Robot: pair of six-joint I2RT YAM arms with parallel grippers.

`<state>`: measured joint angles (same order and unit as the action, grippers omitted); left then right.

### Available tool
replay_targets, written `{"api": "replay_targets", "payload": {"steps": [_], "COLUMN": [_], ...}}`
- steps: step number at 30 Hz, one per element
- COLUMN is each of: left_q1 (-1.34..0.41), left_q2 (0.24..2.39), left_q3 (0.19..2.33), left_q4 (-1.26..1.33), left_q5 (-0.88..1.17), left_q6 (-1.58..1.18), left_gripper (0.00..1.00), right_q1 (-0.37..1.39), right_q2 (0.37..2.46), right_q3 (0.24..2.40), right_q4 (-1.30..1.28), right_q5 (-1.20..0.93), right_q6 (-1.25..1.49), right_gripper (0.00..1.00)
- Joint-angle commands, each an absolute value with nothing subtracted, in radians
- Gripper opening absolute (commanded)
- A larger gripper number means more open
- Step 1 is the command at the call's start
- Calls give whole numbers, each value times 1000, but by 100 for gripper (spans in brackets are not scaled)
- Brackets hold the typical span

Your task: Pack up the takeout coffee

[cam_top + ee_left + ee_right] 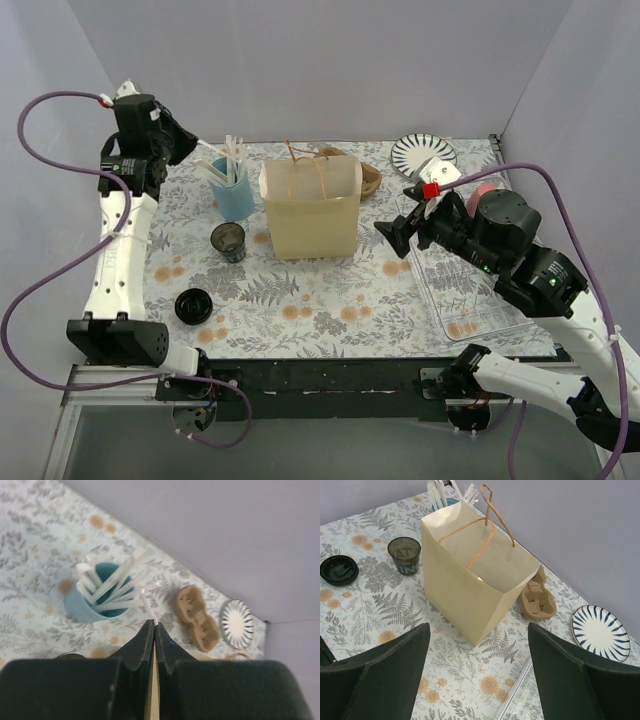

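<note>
First, located the coffee cup (228, 241) standing upright and uncovered on the surface (330, 310), near the left side of the paper bag (310, 205) but apart from it, outside the bag. Found the bag standing open, handles up, near the middle of the surface. Located the flat black lid (193, 305) apart from the cup, closer to the arm bases.

Recorded the left hand (154, 624) clenched and raised at the far left corner, fingertips pinched on the end of a thin white stick (146, 605), near the blue cup (92, 602) of white utensils. Recorded the right hand (479, 630) released, fingers spread wide, grasping nothing, hovering to the right of the bag, beside a clear tray (470, 300).

Noted a brown cardboard carrier (537, 600) lying just behind the bag's far right corner; could not tell whether touching. Noted a striped plate (600, 632) at the far right corner, apart from the carrier.
</note>
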<state>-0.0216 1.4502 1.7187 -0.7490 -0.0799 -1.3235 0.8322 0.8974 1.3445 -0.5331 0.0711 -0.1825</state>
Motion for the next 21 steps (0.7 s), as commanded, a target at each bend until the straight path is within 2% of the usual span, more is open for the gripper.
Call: {"api": "replay_targets", "payload": {"steps": [1,3,8,11,21], "left_q1": [-17,-17,-17,-17,-17], "left_q2": [1325,1306,1319,1342,1264], "left_q3": [1862,1888,1991,2036,1881], "left_q4": [-786,-775,-816,-874,-931], "left_q5": [114,188,407,468,416], "left_q6": [-1276,-1266,-1273,-1275,-1204], "left_gripper": [0,0,0,0,0], "right_q1": [831,831,831,831,831], "right_q2": [855,848,836,836,824], "right_q3": [1359,1356,1367,1374,1365], "right_q4": [-535,-545,-557,-551,-546], "right_q5": [129,156,187,207,221], "right_q6": [-172,-160,-138,-126,-78], "right_gripper": [87,93,94,94,94]}}
